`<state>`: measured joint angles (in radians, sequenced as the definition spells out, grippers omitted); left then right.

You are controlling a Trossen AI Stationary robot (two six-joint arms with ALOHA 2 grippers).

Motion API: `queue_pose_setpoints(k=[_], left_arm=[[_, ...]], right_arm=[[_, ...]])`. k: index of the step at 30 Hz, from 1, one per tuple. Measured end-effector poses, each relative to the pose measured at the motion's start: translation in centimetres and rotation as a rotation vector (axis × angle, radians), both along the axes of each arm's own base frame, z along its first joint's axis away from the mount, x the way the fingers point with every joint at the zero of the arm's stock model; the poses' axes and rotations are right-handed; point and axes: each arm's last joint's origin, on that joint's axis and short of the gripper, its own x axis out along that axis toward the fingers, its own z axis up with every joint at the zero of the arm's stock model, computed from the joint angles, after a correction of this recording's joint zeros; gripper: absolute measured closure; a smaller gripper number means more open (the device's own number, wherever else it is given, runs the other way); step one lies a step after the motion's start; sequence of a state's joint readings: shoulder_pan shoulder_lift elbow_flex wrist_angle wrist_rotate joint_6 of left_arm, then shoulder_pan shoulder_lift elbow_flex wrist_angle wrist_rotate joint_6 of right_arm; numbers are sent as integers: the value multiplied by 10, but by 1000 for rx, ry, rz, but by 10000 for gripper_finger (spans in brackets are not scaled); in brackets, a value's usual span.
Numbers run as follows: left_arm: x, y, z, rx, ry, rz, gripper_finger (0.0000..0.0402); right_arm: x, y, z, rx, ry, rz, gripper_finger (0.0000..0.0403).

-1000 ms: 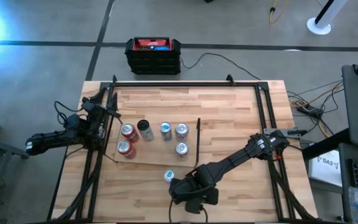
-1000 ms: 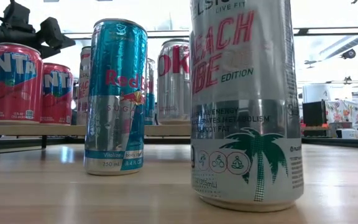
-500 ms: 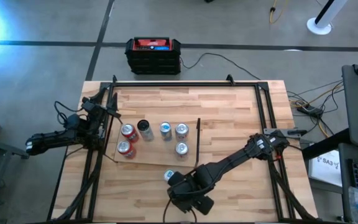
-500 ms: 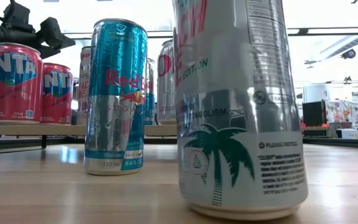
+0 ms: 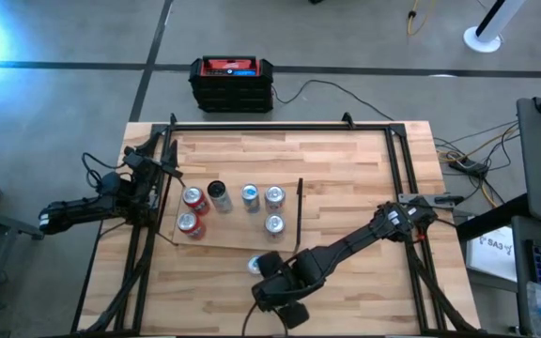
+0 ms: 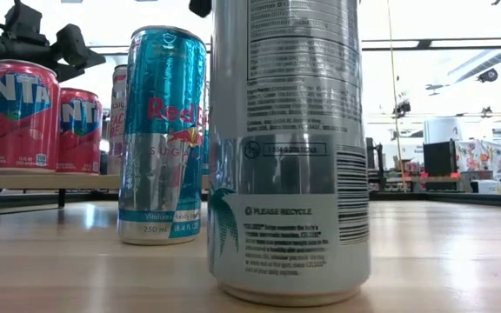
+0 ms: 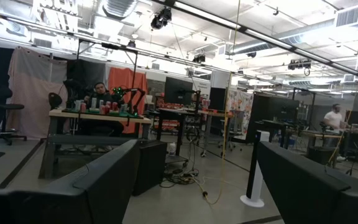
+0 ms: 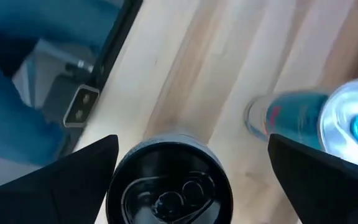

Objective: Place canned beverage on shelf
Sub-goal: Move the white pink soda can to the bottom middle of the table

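On the bench (image 5: 346, 188) before the shelf (image 5: 238, 235), the right gripper's (image 8: 191, 186) fingers spread around a "PLEASE RECYCLE" can (image 6: 287, 148) beside a Red Bull can (image 6: 162, 135); left fingers apart, idle.

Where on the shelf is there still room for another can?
The shelf is bare along its near edge, right of the nearer red can and left of the lone silver can. The far row, from the red cans to the black bar, is crowded.
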<state>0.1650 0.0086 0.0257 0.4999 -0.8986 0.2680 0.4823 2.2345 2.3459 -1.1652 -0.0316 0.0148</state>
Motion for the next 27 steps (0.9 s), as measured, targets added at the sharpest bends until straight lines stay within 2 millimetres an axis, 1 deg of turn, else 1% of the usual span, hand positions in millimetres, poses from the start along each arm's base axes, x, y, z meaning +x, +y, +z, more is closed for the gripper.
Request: queue_pose_setpoints(k=[5, 8, 11, 16, 21, 27], left_arm=[[0, 0, 0, 0, 0, 0, 91], [0, 0, 0, 0, 0, 0, 91], [0, 0, 0, 0, 0, 0, 91], [0, 0, 0, 0, -1, 0, 91], [0, 0, 0, 0, 0, 0, 91], [0, 0, 0, 0, 0, 0, 91]], right_arm=[[-2, 4, 0, 65, 41, -170, 3], [-5, 10, 0, 89, 56, -222, 3], [-9, 16, 0, 88, 55, -307, 3], [-15, 23, 0, 85, 36, -506, 3], [-18, 20, -2, 90, 38, -743, 3], [-21, 17, -3, 145, 92, -956, 3]])
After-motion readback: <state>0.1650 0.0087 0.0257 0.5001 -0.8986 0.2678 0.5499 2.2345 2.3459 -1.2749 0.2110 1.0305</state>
